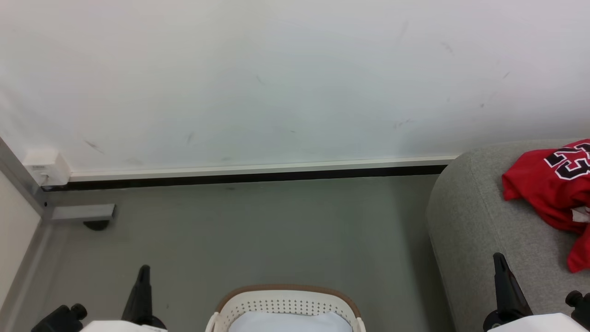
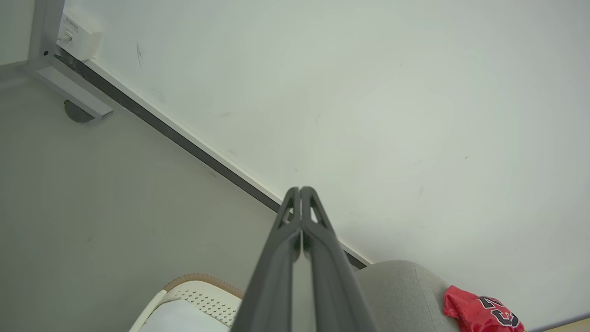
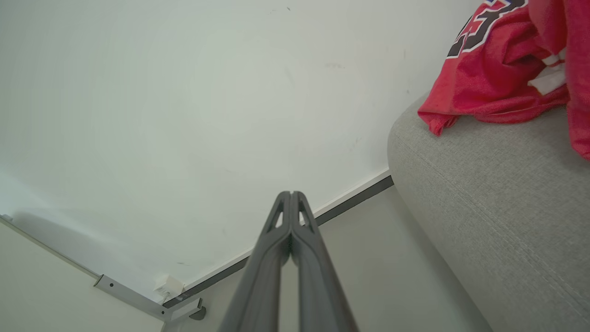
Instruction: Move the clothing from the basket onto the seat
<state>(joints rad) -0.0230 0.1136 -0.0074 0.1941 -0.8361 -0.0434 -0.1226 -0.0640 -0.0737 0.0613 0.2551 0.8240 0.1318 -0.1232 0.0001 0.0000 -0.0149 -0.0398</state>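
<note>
The red clothing [image 1: 553, 189], a jersey with a black-and-white 23, lies crumpled on the grey sofa seat [image 1: 474, 221] at the right; it also shows as red clothing [image 3: 498, 74] on the seat [image 3: 498, 203] and as red clothing [image 2: 479, 313]. The cream basket [image 1: 286, 306] with its brown rim sits at the bottom centre, holding plain white fabric [image 1: 290, 323]. My left gripper [image 1: 144, 268] is at the lower left, shut and empty, left of the basket. My right gripper [image 1: 498, 256] is at the lower right before the sofa, shut with nothing held.
A white wall [image 1: 295, 78] with a dark baseboard [image 1: 249, 177] runs across the back. A white wall box [image 1: 46, 167] and a metal bracket [image 1: 83, 213] sit in the left corner. Grey floor [image 1: 258, 230] lies between basket and wall.
</note>
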